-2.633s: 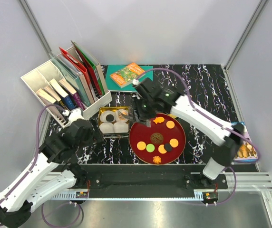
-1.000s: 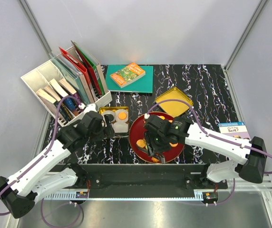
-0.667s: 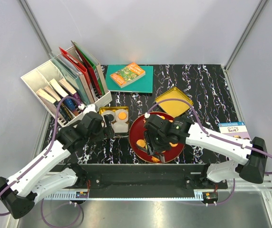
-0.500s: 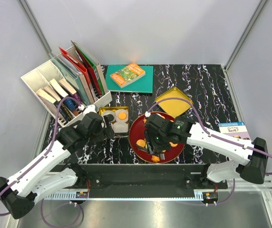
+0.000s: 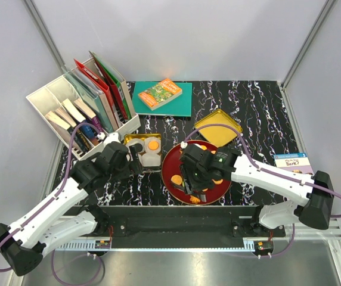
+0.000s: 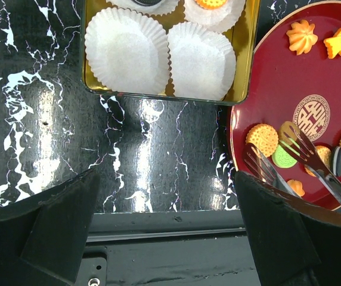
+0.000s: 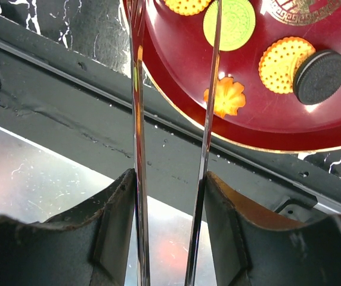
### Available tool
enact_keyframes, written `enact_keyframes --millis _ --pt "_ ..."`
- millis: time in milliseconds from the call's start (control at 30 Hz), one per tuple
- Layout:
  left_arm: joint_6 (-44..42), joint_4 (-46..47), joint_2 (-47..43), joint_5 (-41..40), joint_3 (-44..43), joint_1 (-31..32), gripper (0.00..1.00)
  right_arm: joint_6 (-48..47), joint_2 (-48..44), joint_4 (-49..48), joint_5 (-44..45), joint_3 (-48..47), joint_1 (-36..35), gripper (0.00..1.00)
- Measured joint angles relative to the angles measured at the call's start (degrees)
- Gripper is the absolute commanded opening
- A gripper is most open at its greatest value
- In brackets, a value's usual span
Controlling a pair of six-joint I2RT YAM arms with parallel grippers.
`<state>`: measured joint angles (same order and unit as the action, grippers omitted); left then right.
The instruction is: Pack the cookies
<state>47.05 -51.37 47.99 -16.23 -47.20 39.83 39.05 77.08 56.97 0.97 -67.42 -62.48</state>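
The right arm is hiding part of the red plate from above, so I cannot count all the cookies. Most are lying on the plate, near the table's front edge. Two are sitting in the four paper cups in the gold tin, just beside the plate. The right fingers are grasping metal tongs, tips apart, over the cookies. The left fingers are spread wide, holding nothing.

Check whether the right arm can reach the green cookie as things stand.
Probably yes: the right tool holds metal tongs with tips beside the green cookie, which lies uncovered on the red plate.
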Motion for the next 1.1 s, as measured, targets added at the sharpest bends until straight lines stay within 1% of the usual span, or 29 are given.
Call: enact_keyframes --millis 67,267,400,567,733,933,1100 --pt "0.0 0.0 -0.1 0.0 0.0 0.0 0.99 -0.2 0.8 -0.5 0.0 0.1 0.0 0.53" --pt "0.0 0.0 -0.4 0.0 0.0 0.0 0.99 -0.9 2.4 -1.2 -0.1 0.3 0.0 0.4" --pt "0.0 0.0 -0.4 0.0 0.0 0.0 0.99 -1.1 2.4 -1.3 0.0 0.3 0.0 0.36" --pt "0.0 0.0 -0.4 0.0 0.0 0.0 0.99 -1.3 2.4 -0.1 0.1 -0.7 0.0 0.34" --pt "0.0 0.0 -0.4 0.0 0.0 0.0 0.99 -1.6 2.5 3.3 2.0 -6.8 0.0 0.34" --pt "0.0 0.0 -0.4 -0.1 0.0 0.0 0.99 -3.5 3.0 6.5 4.7 -18.2 0.0 0.33" --pt "0.0 -0.7 -1.5 -1.0 -0.3 0.0 0.99 -5.8 6.1 7.5 6.1 -23.2 0.0 0.34"
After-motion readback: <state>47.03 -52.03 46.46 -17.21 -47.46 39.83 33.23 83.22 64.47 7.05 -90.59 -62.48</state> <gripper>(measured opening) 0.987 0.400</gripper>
